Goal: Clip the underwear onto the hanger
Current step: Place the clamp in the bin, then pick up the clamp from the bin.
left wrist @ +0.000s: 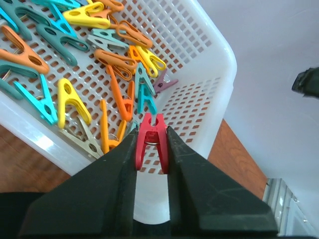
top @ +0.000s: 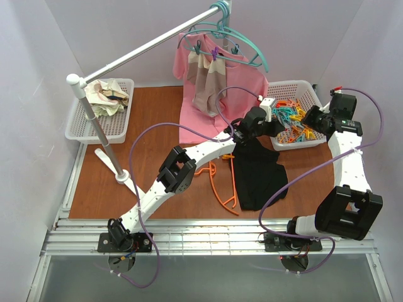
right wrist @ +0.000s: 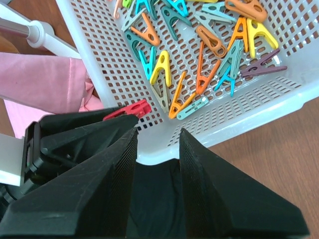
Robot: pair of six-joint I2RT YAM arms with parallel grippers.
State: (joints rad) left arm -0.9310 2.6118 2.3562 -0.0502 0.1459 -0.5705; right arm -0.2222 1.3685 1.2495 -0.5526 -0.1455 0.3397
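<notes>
Underwear [top: 258,176] top edge & hanger [top: 220,192] partly behind L arm [top: 208,151]; L fingers [left wrist: 109,184] tight on red peg [left wrist: 151,142], R fingers [right wrist: 99,169] apart.

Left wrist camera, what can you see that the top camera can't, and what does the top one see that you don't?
Only the left wrist view shows the red clip, pinched between the left jaws close to the basket's wall. Only the top view shows most of the black underwear lying on the table, the orange hanger next to it, the pink shirt hanging from the rail, and both arms. Both views show the white basket with its pile of coloured clips.
</notes>
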